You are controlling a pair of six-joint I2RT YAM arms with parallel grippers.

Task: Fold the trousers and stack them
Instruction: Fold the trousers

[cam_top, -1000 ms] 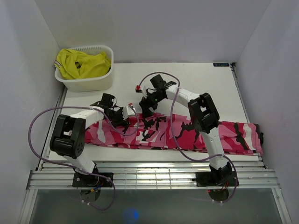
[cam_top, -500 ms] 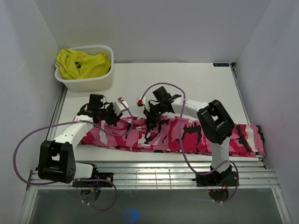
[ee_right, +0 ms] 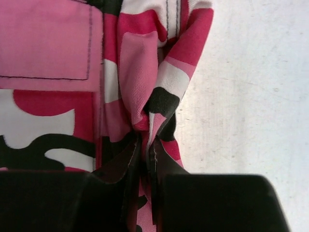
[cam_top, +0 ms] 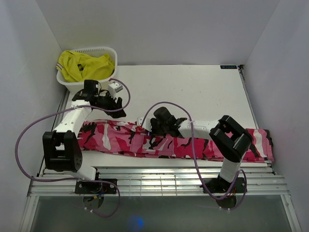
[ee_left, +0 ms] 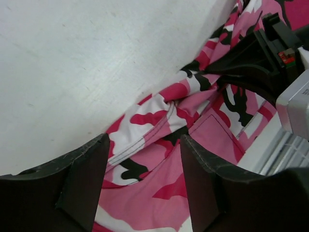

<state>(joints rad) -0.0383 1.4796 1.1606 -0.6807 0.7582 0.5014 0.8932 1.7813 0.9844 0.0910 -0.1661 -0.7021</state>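
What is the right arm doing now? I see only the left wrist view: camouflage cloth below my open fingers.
Observer: The right fingers are shut on a pinched fold at the far edge of the trousers.
Operator: How do the trousers lie?
Observer: Stretched along the near side of the table, left to right.
Operator: Is anything else there?
Observer: A white basket with a yellow garment, at the far left corner.

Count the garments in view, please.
2: the trousers spread along the near edge of the table; a yellow garment in the basket at far left. Others may hide beneath it.
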